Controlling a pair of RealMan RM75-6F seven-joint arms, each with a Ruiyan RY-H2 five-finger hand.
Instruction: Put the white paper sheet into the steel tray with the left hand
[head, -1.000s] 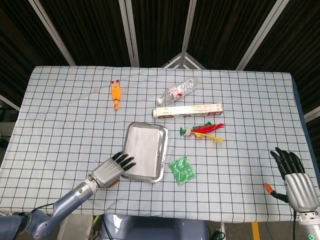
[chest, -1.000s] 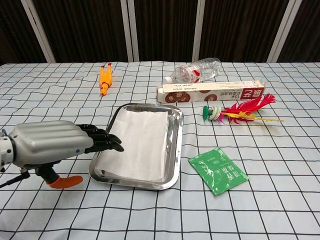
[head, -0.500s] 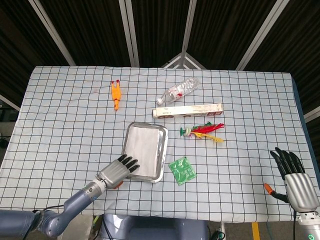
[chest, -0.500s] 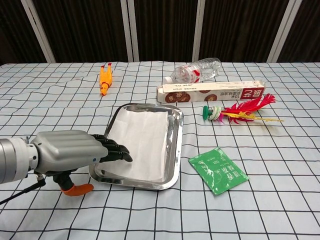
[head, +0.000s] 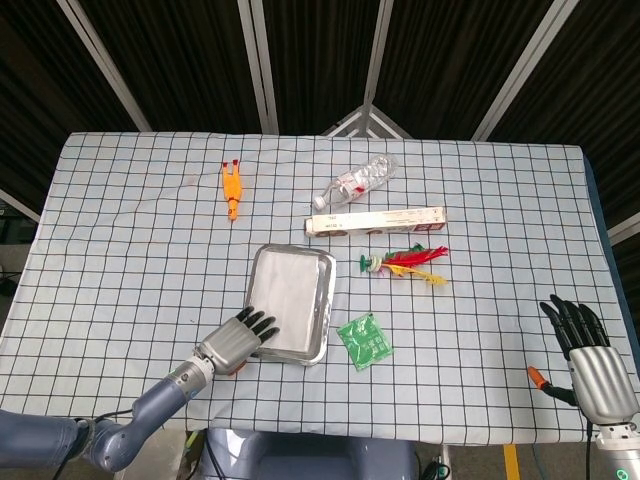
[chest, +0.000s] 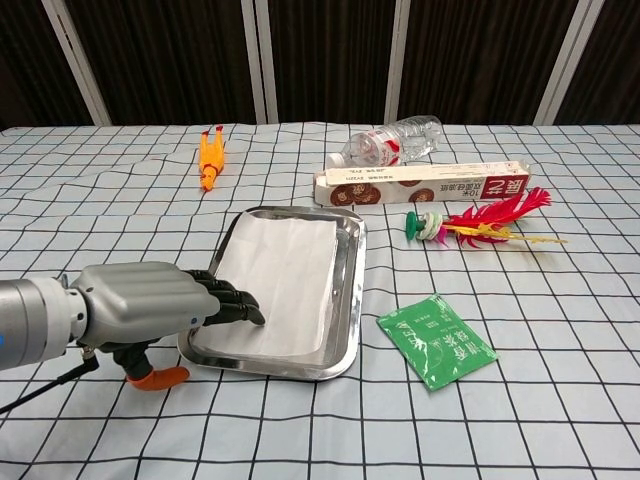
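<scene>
I count one steel tray (chest: 352, 300), one white paper sheet (chest: 280, 280), one rubber chicken (chest: 210, 158), one plastic bottle (chest: 392, 142), one long box (chest: 420, 184), one feather shuttlecock (chest: 470, 222), one green packet (chest: 436, 340). Two robot hands: left robot hand (chest: 150, 308), right robot hand (head: 588, 352).

A white paper sheet (chest: 282, 281) lies in a shiny steel tray (chest: 349, 306); the tablecloth (chest: 560, 340) is white with a black grid; the flat packet (chest: 437, 340) is green.
</scene>
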